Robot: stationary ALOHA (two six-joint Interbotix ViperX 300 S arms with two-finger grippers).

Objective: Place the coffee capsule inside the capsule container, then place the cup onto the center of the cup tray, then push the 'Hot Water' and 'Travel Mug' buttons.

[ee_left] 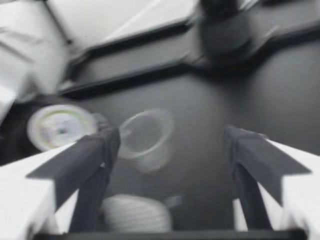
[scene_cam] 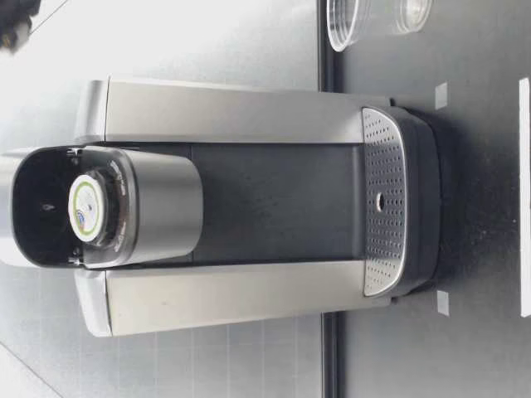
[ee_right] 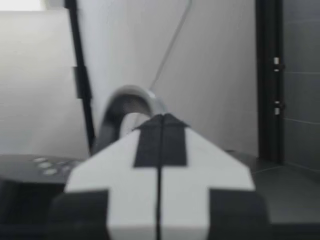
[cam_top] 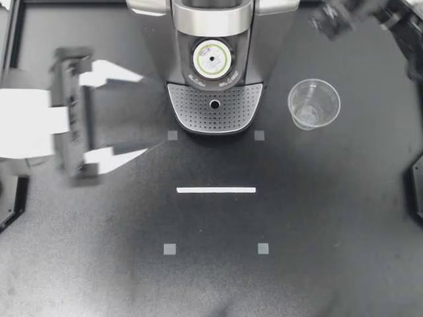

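Standing upright, mouth up — the cup (cam_top: 313,104) beside the coffee machine (cam_top: 211,26).

Two black-and-white arms, each ending in a two-fingered end effector.
My left end effector (cam_top: 144,115) has white, wedge-shaped fingers (cam_top: 112,72) that taper to points. They are fixed to a black crossbar (cam_top: 69,112) with a pale, boxy wrist (cam_top: 23,122) behind it. In the left wrist view, dark grey pads (ee_left: 95,150) line the fingers' inner faces. My right arm (cam_top: 350,16) is a dark, blurred shape from above. The right end effector (ee_right: 161,117) has matching white fingers with black strips (ee_right: 172,140) along their inner edges.
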